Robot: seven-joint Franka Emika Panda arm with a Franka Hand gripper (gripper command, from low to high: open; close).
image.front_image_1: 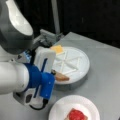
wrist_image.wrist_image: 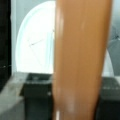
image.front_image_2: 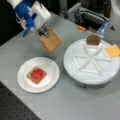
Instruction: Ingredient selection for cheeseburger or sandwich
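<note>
Holding toast square (image.front_image_2: pixel 50 41) w/ fingers (image.front_image_2: pixel 44 30), above table.

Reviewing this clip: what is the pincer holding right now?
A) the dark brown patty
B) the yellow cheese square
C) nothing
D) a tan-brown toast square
D: in a front view the pincer grips a toast square in the air, while the cheese square and patty sit on the divided tray.
</note>
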